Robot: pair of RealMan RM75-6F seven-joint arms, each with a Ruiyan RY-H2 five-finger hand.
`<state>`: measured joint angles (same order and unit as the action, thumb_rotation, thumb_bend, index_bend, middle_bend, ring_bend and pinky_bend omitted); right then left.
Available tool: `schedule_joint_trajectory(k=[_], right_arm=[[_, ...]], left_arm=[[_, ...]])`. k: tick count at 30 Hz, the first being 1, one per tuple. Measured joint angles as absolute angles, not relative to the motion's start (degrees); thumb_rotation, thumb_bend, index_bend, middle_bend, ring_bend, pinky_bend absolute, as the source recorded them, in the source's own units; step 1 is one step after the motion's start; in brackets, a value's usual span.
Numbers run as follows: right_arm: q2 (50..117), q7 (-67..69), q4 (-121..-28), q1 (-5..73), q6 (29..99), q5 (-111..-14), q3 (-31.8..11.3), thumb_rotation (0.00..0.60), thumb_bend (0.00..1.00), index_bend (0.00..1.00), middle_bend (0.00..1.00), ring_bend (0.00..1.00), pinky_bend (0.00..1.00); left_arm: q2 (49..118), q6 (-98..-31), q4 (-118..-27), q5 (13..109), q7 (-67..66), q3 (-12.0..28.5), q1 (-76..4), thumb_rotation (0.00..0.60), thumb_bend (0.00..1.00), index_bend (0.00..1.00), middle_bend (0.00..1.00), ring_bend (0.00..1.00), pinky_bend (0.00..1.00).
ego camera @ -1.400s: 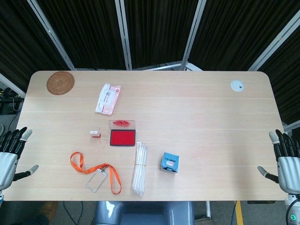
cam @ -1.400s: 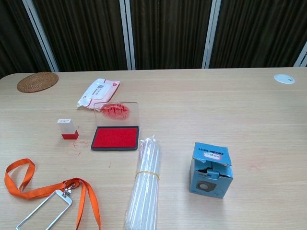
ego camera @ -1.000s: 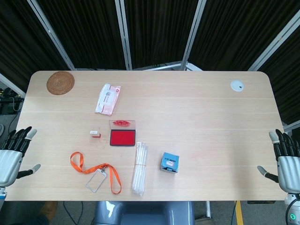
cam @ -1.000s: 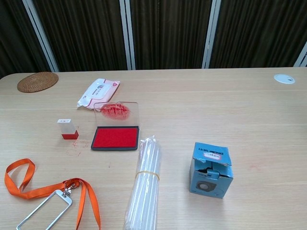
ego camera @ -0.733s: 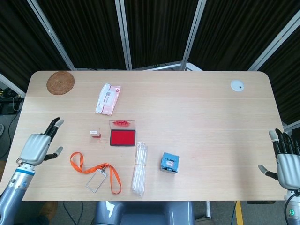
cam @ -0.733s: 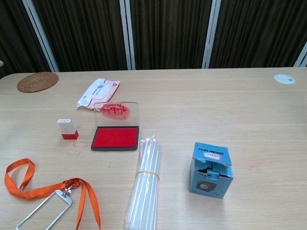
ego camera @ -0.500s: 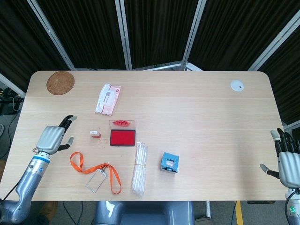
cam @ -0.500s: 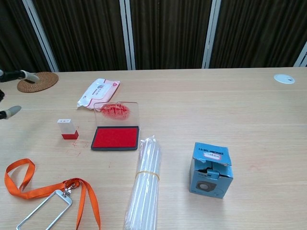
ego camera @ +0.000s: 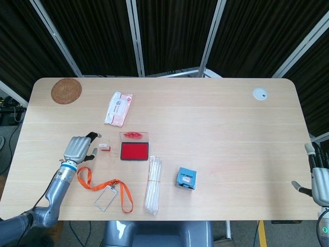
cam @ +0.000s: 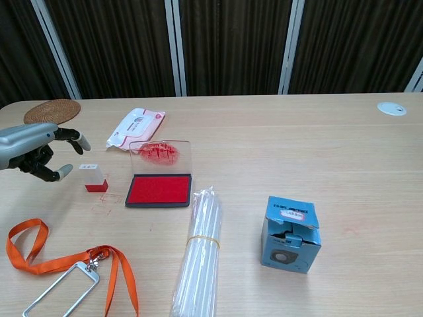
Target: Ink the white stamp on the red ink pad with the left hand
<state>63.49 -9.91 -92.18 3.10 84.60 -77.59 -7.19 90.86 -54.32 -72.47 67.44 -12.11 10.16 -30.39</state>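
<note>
- Step in hand: approach to grasp. The left hand (ego camera: 78,148) is at the left-centre of the head view, just left of the white stamp (ego camera: 104,147). It holds nothing; its fingers are apart and lightly curled toward the stamp. No contact with the stamp is visible.
- In the chest view the left hand (cam: 33,152) enters from the left edge, with its fingertips (cam: 65,172) just beside the white stamp (cam: 94,177). The hand appears to be raised off the table (cam: 277,152), but this cannot be confirmed.
- Task items: the white stamp stands upright on its red base, left of centre on the table. The red ink pad (cam: 159,189) lies just to the right of the stamp, apart from it. The clear lid (cam: 160,156) of the pad stands open at its far edge and carries red smears.
- The right hand (ego camera: 318,177) is at the lower right edge of the head view, off the table, with fingers extended and holding nothing.
- Nearby items: an orange lanyard (cam: 59,264) lies below the stamp in the frame. A bundle of clear straws (cam: 200,254) lies below the pad.
- Next move, as judged: close the fingers on the sides of the white body, above the red base. Lift the stamp upright, carry it right over the open pad and press it straight down.
- Caution: the stamp is small and may tip under a sideways push.
</note>
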Motion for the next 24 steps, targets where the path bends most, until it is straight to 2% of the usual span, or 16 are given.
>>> schedule_joint_trajectory(k=[8, 17, 24], right_arm=[[63.73, -8.91, -91.96, 3.38, 84.02, -77.21, -7.33, 0.6, 0.0, 0.0, 0.0, 0.0, 0.0], [64.16, -9.53, -91.82, 3.73, 83.55, -76.92, -7.29, 0.6, 0.0, 0.0, 0.0, 0.0, 0.0], [64.48, -9.94, -91.36, 3.96, 83.01, -75.88, -7.52, 0.6, 0.0, 0.0, 0.0, 0.0, 0.0]], left_arm=[[92.96, -54.58, -70.6, 67.1, -12.42, 9.88, -31.45, 0.6, 0.44, 0.26, 0.3, 0.8, 0.78], [94.45, -54.71, -68.78, 66.63, -14.34, 9.36, -32.22, 0.6, 0.32, 0.28, 0.36, 0.8, 0.78], [95.55, -54.04, -66.94, 65.89, -14.55, 9.37, -32.95, 0.6, 0.33, 0.31, 0.37, 0.8, 0.78]])
